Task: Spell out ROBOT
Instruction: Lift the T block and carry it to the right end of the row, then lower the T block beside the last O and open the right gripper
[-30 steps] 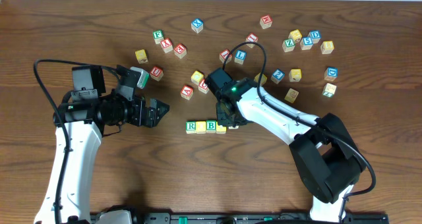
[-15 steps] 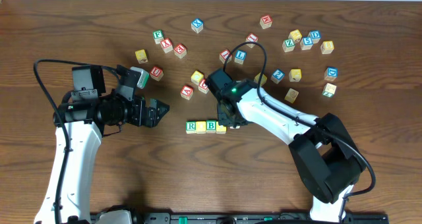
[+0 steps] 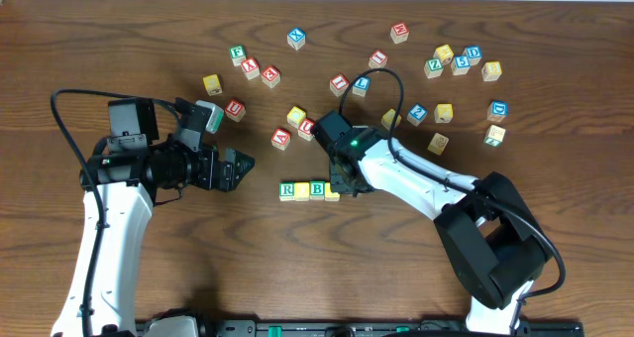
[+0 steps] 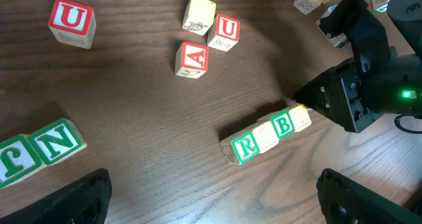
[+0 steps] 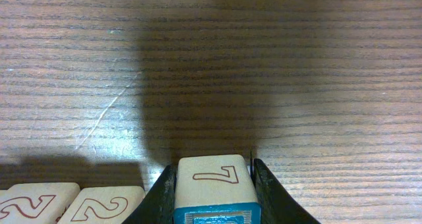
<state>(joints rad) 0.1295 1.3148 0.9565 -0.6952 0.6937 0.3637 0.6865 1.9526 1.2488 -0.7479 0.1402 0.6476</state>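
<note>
- The left end effector [image 3: 238,168] hangs over the table [image 3: 119,40], left of the row. Its jaws stand wide apart and hold nothing.
- In the left wrist view a green N cube [image 4: 62,141] lies at the left edge. A red U cube [image 4: 71,20] and a red A cube [image 4: 192,58] lie farther out.
- The row sits mid-table. It runs R cube [image 3: 287,189], yellow cube [image 3: 302,190], B cube [image 3: 317,189], second yellow cube [image 3: 332,192], side by side and touching.
- The right end effector [image 3: 344,181] is at the row's right end, clamped on a blue-faced cube [image 5: 216,178]. That cube shows a 7 on the side turned toward the wrist camera.
- One of its fingers [image 5: 163,196] stands between the blue-faced cube and the nearest cube of the row. Whether the held cube rests on the table cannot be told.
- Loose cubes [image 3: 443,113] lie scattered across the far and right parts of the table, well apart from the row.
</note>
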